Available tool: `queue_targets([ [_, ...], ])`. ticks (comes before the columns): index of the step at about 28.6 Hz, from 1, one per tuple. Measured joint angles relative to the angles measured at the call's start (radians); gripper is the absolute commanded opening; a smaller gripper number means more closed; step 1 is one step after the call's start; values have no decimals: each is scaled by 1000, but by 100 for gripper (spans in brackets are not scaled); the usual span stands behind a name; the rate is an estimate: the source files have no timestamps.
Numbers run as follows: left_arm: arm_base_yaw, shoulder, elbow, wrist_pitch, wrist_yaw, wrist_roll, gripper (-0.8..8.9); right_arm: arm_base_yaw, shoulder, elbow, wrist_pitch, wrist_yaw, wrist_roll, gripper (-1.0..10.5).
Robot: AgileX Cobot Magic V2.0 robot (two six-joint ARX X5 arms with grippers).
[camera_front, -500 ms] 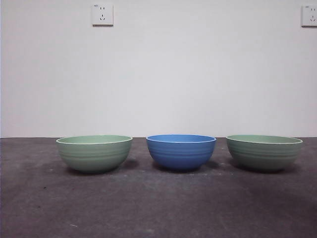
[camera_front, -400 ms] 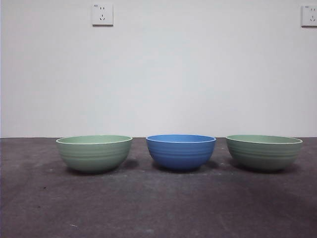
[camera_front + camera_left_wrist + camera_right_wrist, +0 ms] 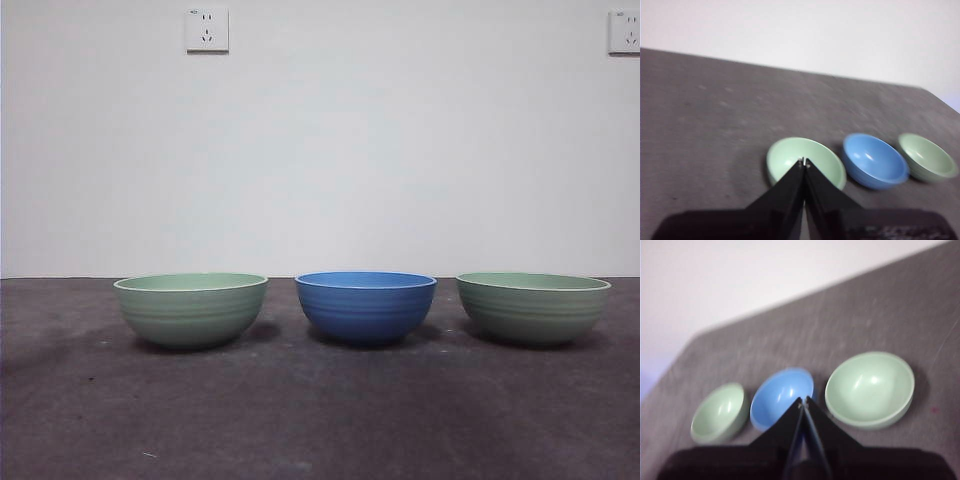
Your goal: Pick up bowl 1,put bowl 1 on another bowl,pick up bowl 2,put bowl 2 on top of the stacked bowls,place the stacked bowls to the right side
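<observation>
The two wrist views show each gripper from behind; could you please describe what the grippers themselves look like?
Both look alike. The left gripper has two matte black jaws, broad at the base and tapering to narrow tips with a small pale glint there. The right gripper has the same black, wedge-shaped pair. No cables are visible on either, only a faint pale marking on the left one, and the front view shows no arm.

**Three bowls in a row on my table**

Three bowls stand side by side on the table (image 3: 320, 420), each apart from its neighbour, none stacked. The middle bowl (image 3: 366, 307) sits between the left bowl (image 3: 190, 309) and the right bowl (image 3: 533, 307). Behind the row rises a wall carrying two sockets, one (image 3: 206, 29) above the left bowl and one (image 3: 624, 31) at the far right edge. My left gripper (image 3: 803, 162) hangs short of the left bowl; my right gripper (image 3: 803, 401) hangs short of the row.
</observation>
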Motion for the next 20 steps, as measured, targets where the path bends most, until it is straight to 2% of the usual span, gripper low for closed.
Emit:
queue_targets([
  [3,0,113,118,-84,84,45,-8,0,124,155,-159,-43,-89,-12],
  [8,0,281,315,-286,195,157,-8,0,286,396,-434,-45,-251,-12],
  [11,0,353,417,-417,220,231,-8,0,349,509,-579,-45,-338,-12],
  [15,0,411,502,-531,225,307,-8,0,389,582,-719,-43,-419,-12],
  [20,0,421,521,-594,225,352,0,0,391,586,-763,-41,-463,23],
])
